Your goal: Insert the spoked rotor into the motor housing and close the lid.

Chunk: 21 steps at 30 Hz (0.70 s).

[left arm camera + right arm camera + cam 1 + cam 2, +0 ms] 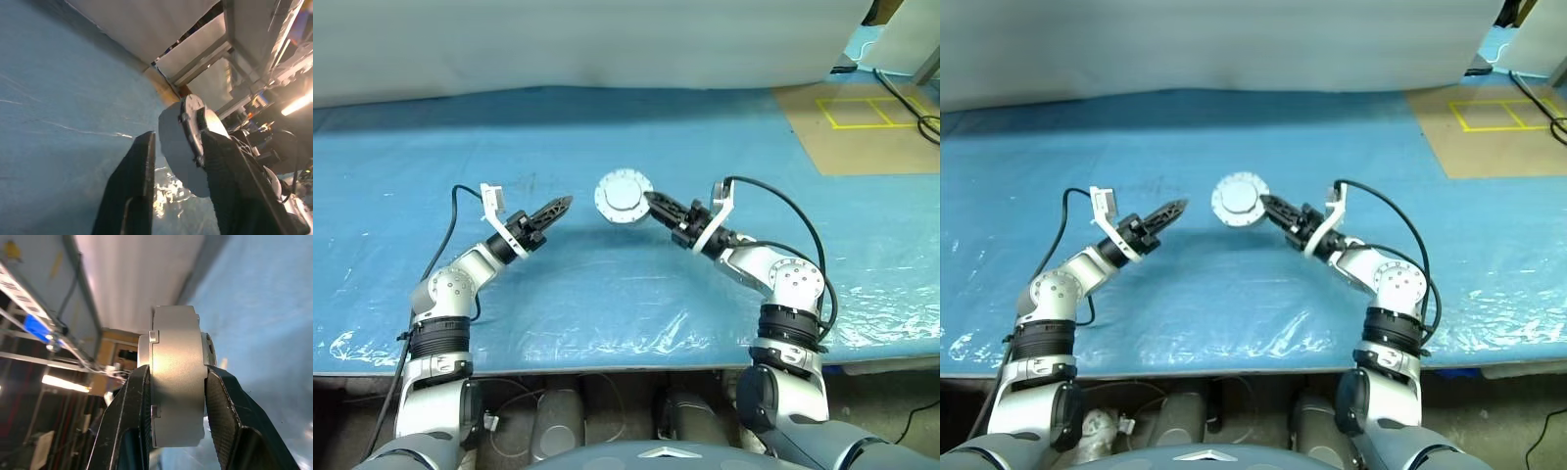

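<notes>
Your right hand [655, 204] is clamped across the thickness of the motor housing [624, 197] with the lid [207, 350] already seated on it. You can see the seam and notch on the silver wall in the right wrist view, one finger on each flat face. The assembly hangs in the air above the middle of the table [401, 196], nearer the far edge, pale hubbed face toward the head camera.

Your left hand [554, 207] sits just beside it, fingers [134, 186] apart and holding nothing; the assembly shows past them, with no contact.

The spoked rotor can't be seen, presumably shut inside, so that's a guess.

Risks from here:
- The grip is on smooth metal faces by the fingertips only, so a fast wrist roll could let the disc slip and drop onto the blue sheet.
- The lid may not be fully seated and could pop off if the left hand bumps it.
- Setting it down on its rim would let it roll toward the table edge.
</notes>
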Available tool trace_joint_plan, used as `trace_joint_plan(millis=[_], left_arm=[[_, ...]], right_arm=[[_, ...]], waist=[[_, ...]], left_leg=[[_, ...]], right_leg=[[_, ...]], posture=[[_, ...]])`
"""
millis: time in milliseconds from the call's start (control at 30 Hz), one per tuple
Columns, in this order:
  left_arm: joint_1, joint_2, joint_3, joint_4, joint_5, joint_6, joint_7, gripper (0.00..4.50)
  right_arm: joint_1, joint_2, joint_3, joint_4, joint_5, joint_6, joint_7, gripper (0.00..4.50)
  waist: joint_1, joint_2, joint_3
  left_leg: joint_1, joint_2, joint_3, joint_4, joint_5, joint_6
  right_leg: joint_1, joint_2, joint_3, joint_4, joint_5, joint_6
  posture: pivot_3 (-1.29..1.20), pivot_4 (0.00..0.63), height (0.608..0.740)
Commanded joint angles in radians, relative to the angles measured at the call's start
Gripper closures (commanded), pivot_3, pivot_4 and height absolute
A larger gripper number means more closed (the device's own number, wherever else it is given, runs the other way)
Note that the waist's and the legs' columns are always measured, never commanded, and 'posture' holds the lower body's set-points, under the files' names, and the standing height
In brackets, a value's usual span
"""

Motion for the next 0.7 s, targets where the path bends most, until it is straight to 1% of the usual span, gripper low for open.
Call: trace_joint_plan(millis=[33,167,300,467,600,700], left_arm=[[-0.011,-0.018,0.050,-0.025,-0.096,0.076,0.040,1.43],[-0.028,-0.063,0.094,-0.029,-0.211,0.157,0.095,0.04],[-0.029,-0.081,0.098,-0.034,-0.254,0.186,0.114,0.01],[-0.037,-0.112,0.076,-0.047,-0.263,0.175,0.111,0.01],[-0.070,-0.143,0.014,-0.022,-0.194,0.130,0.114,0.01],[-0.097,-0.167,-0.006,-0.002,-0.177,0.111,0.117,0.01]], right_arm=[[-0.042,0.020,-0.005,-0.086,0.143,0.004,-0.043,3.28],[-0.035,0.026,0.028,-0.096,0.200,0.007,-0.090,3.28],[-0.019,0.029,0.058,-0.107,0.249,0.008,-0.119,3.28],[-0.007,0.012,0.088,-0.115,0.286,-0.003,-0.135,3.28],[0.001,0.006,0.115,-0.117,0.305,-0.009,-0.146,3.28],[0.006,0.001,0.126,-0.118,0.317,-0.017,-0.150,3.28]], waist=[[0.000,0.000,0.000],[0.001,0.000,0.000],[0.001,0.000,0.000],[0.002,0.000,0.000],[0.003,0.000,0.000],[0.003,0.000,0.000]], left_leg=[[0.000,0.000,0.000,0.000,0.000,0.000],[-0.002,-0.001,0.000,0.000,0.000,0.000],[-0.002,-0.001,-0.001,0.001,0.000,0.000],[-0.002,-0.001,-0.002,0.001,0.000,0.000],[-0.003,-0.002,-0.003,0.002,0.000,0.000],[-0.003,-0.003,-0.004,0.003,0.000,0.000]], right_leg=[[0.000,0.000,0.000,0.000,0.000,0.000],[0.000,0.000,0.000,-0.001,0.000,0.000],[0.000,0.000,-0.001,0.000,0.001,0.002],[0.000,0.000,-0.001,-0.001,0.002,0.004],[0.000,0.000,-0.001,-0.001,0.003,0.006],[0.001,0.000,-0.001,-0.002,0.004,0.008]], posture=[[0.00,0.150,0.740],[0.00,0.150,0.740],[0.00,0.150,0.740],[0.00,0.150,0.740],[0.00,0.150,0.740],[0.00,0.150,0.740]])
